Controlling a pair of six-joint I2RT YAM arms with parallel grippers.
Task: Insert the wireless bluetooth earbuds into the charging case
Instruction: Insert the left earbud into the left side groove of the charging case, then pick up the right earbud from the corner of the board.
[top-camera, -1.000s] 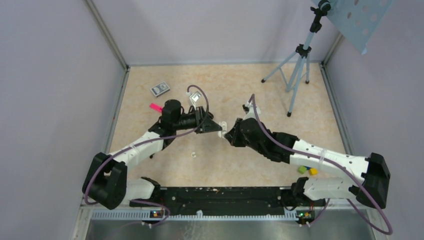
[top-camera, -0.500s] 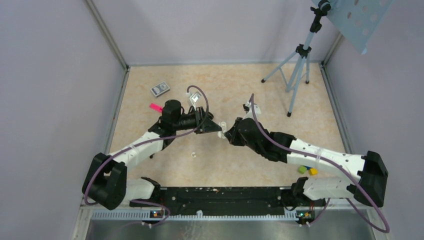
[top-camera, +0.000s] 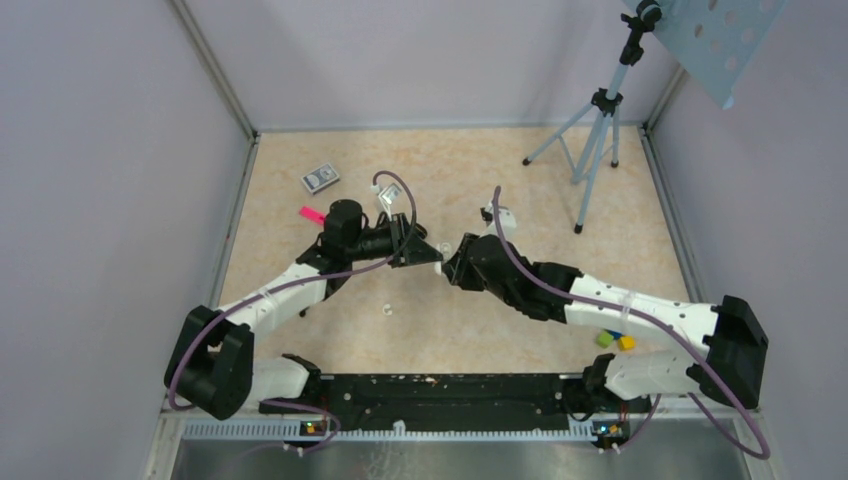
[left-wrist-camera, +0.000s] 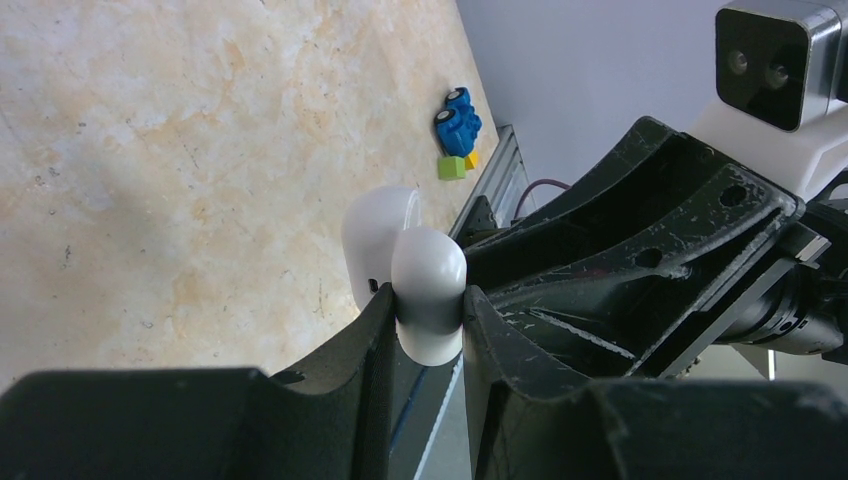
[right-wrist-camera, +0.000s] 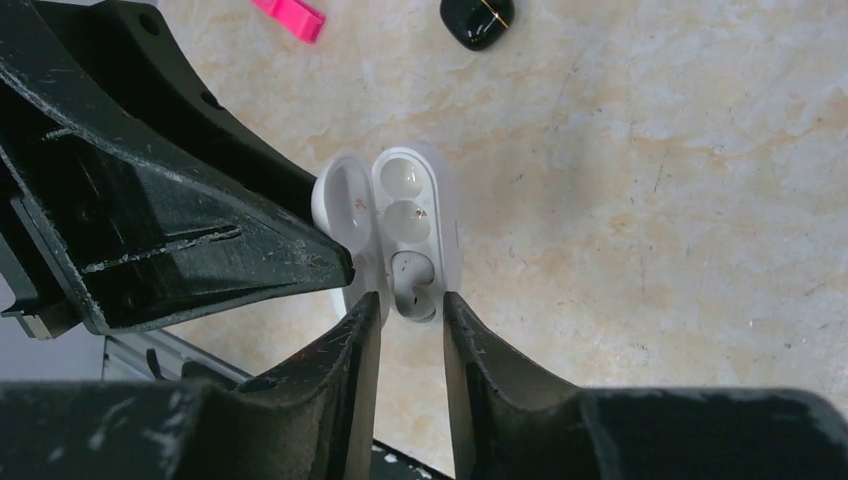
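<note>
Over the middle of the table (top-camera: 520, 170), the left gripper (left-wrist-camera: 428, 296) is clamping the white charging case (right-wrist-camera: 415, 205) by its rounded lid, which is swung open. Facing it, the right gripper (right-wrist-camera: 405, 300) is standing slightly parted, its fingertips (right-wrist-camera: 362, 308) straddling the case's near end, where one earbud (right-wrist-camera: 415, 285) is sitting in a well; whether they are touching the case I cannot tell. Farther out, a second earbud (top-camera: 386, 309) is lying on the table toward the bases, and a glossy black pebble (right-wrist-camera: 478, 20) is resting near a pink tag (right-wrist-camera: 290, 18).

The beige marbled tabletop (top-camera: 450, 160) carries a tripod (top-camera: 603, 99) at the far right. Far left lie a small grey box (top-camera: 320, 178) and a pink strip (top-camera: 311, 214). One tiny white earbud (top-camera: 386, 309) lies near the middle, and a green block (top-camera: 605, 340) touches a yellow block (top-camera: 626, 343) near right.
</note>
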